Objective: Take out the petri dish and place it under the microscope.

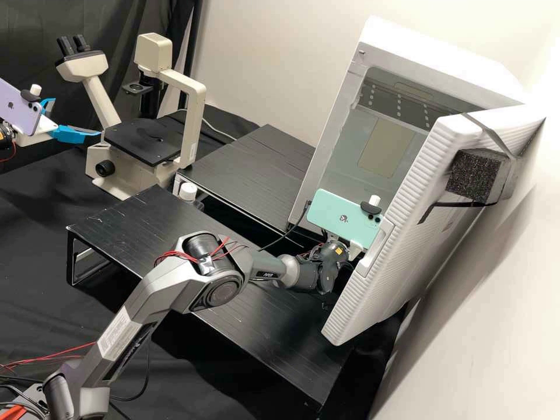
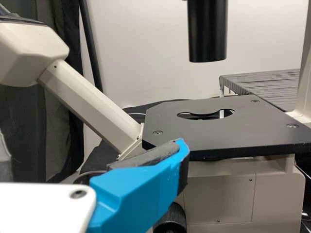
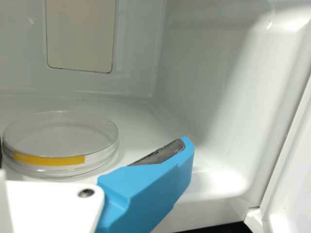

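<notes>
In the high view, my left gripper (image 1: pixel 77 116) is open beside the microscope (image 1: pixel 189 116), left of its black stage (image 1: pixel 131 142). The left wrist view shows one finger of the left gripper (image 2: pixel 92 150) before the stage (image 2: pixel 194 133), which has an oblong opening. At the white incubator's (image 1: pixel 329 134) doorway is my right gripper (image 1: pixel 354 251), its fingertips hidden there. Inside, a clear round petri dish (image 3: pixel 60 169) with a yellow strip lies flat on the white floor. My right gripper (image 3: pixel 92 148) is open, with the dish seen left of its visible blue finger; contact cannot be told.
The incubator door (image 1: pixel 402 221) stands open at the right. Black slatted platforms (image 1: pixel 251 175) run between microscope and incubator. A white-capped bottle (image 1: pixel 188 191) stands between them. The microscope's dark condenser tube (image 2: pixel 207 34) hangs above its stage.
</notes>
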